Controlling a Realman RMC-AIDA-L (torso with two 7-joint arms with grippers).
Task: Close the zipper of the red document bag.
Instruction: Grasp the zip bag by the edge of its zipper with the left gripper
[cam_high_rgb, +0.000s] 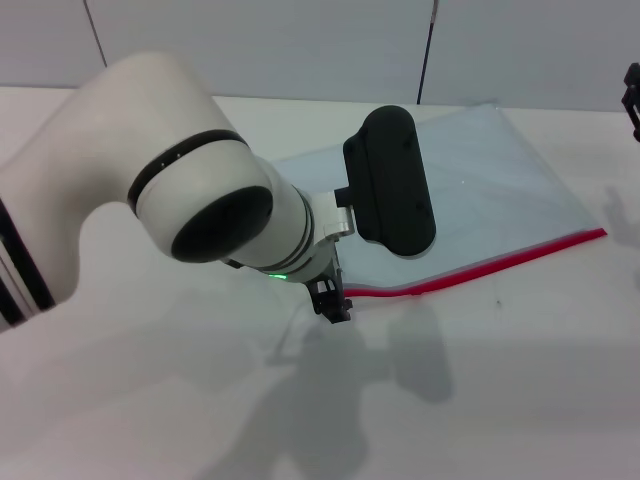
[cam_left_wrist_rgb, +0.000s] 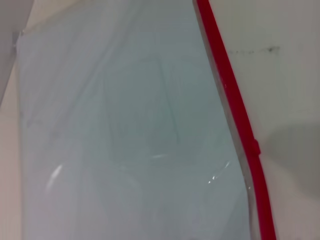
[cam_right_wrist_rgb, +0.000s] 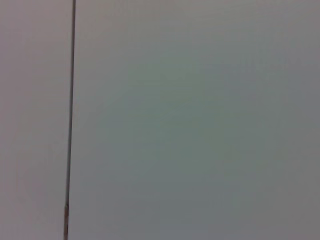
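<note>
The red document bag (cam_high_rgb: 500, 190) lies flat on the white table, a translucent pale blue-grey pouch. Its zipper (cam_high_rgb: 520, 257) is the red strip along the edge nearest me. My left gripper (cam_high_rgb: 333, 300) is down at the left end of that strip, partly covered by my own wrist and forearm (cam_high_rgb: 390, 180). The left wrist view looks along the red document bag (cam_left_wrist_rgb: 130, 130) with the zipper (cam_left_wrist_rgb: 235, 110) running down one side. My right gripper (cam_high_rgb: 632, 100) is only a dark sliver at the far right edge, away from the bag.
The white table (cam_high_rgb: 520, 400) stretches around the bag. A pale wall panel (cam_right_wrist_rgb: 190, 120) with a dark seam (cam_right_wrist_rgb: 70, 120) fills the right wrist view. My left arm's shadow falls on the table in front of the bag.
</note>
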